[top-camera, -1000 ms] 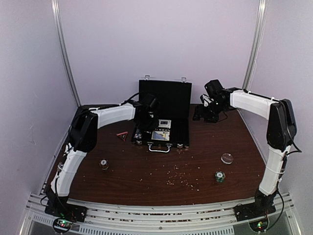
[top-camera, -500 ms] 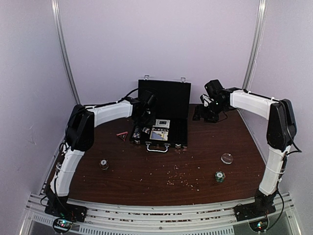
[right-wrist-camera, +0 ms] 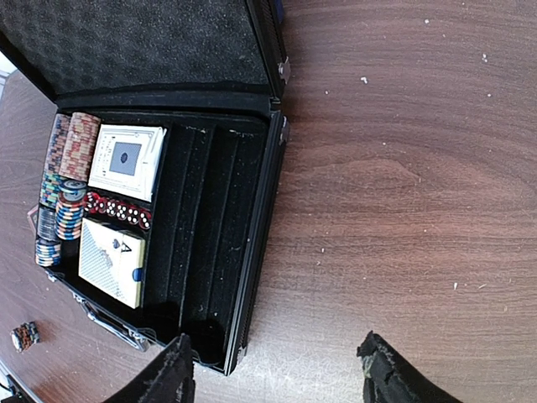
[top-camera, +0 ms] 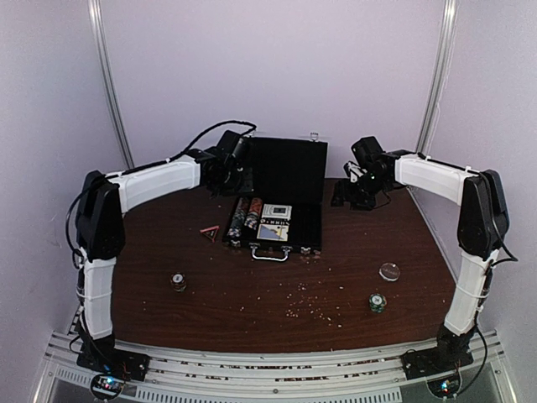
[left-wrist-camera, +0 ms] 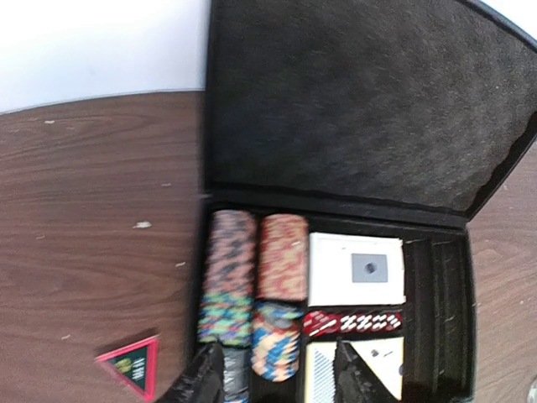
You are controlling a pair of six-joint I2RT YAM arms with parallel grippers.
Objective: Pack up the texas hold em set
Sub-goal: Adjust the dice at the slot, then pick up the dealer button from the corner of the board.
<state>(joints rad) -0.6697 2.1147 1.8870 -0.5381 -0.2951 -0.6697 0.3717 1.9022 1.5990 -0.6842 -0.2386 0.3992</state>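
Note:
The black case [top-camera: 302, 220] lies open at the table's back middle, lid [left-wrist-camera: 352, 101] upright. Its left side holds rows of striped chips [left-wrist-camera: 231, 277], a white card deck [left-wrist-camera: 357, 269], a row of red dice [left-wrist-camera: 352, 321] and a second deck [right-wrist-camera: 113, 260]. The slots on its right side [right-wrist-camera: 210, 235] are empty. My left gripper [top-camera: 228, 178] is open and empty, raised by the lid's left edge; in its wrist view the gripper [left-wrist-camera: 277, 378] hangs over the chip rows. My right gripper [top-camera: 346, 197] is open and empty over bare table right of the case; it also shows in the right wrist view [right-wrist-camera: 277, 374].
A red triangular marker [top-camera: 210, 231] lies left of the case. A small chip stack [top-camera: 179, 281] sits front left, a green chip stack [top-camera: 377, 302] front right, and a clear round disc [top-camera: 389, 271] near it. Crumbs are scattered across the table's front middle.
My left gripper has lifted off the chip rows and moved back and to the left, up to the lid's left edge. The right arm has not moved.

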